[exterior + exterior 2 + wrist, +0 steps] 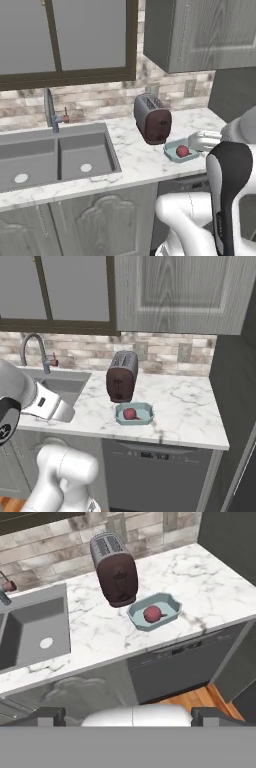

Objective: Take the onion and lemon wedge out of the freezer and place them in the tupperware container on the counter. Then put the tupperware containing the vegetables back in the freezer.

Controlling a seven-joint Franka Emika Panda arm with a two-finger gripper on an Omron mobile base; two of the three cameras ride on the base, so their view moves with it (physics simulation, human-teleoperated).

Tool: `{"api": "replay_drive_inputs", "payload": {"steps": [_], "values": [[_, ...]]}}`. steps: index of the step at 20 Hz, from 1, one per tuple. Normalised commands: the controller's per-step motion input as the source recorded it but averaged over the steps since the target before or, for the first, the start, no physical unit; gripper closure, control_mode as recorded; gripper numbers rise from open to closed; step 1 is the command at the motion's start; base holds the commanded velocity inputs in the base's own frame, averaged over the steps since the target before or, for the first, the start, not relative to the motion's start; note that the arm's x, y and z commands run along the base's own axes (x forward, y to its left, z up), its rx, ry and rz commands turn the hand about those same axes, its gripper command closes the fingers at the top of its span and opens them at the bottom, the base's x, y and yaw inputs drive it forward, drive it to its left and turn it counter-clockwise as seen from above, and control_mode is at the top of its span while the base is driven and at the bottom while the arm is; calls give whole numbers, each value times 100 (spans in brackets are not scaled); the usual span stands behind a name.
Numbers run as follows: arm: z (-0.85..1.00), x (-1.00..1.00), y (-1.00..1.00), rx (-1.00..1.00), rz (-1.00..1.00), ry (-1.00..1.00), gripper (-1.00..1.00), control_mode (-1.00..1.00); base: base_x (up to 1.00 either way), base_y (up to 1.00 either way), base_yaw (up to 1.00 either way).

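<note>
Hand view looks down from above the floor toward the white marble bench [100, 632] with grey veining, and the gripper [128, 716] shows its two dark fingertips far apart at the bottom edge, jaws spread wide with nothing between them and touching nothing. On the bench sits the shallow pale teal-blue tupperware container [170, 614] with angled corners, and the small round dark red-purple onion [151, 613] rests inside it. Just behind the container, close to its rim, stands a dark red toaster [116, 569] with a grey slotted top. A grey double sink [30, 632] is set into the bench to the left. In the right base view, the onion [131, 414] lies in the left part of the container [145, 415], and the dark grey freezer [235, 386] side rises at the bench's right end.
</note>
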Motion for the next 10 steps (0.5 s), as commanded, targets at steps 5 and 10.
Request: {"api": "replay_drive_inputs", "payload": {"steps": [5,10], "values": [[50,-13,-2,0,11,5,-100,-100,0,0,0],[-2,-1,5,0,21,9,-100,-100,0,0,0]]}}
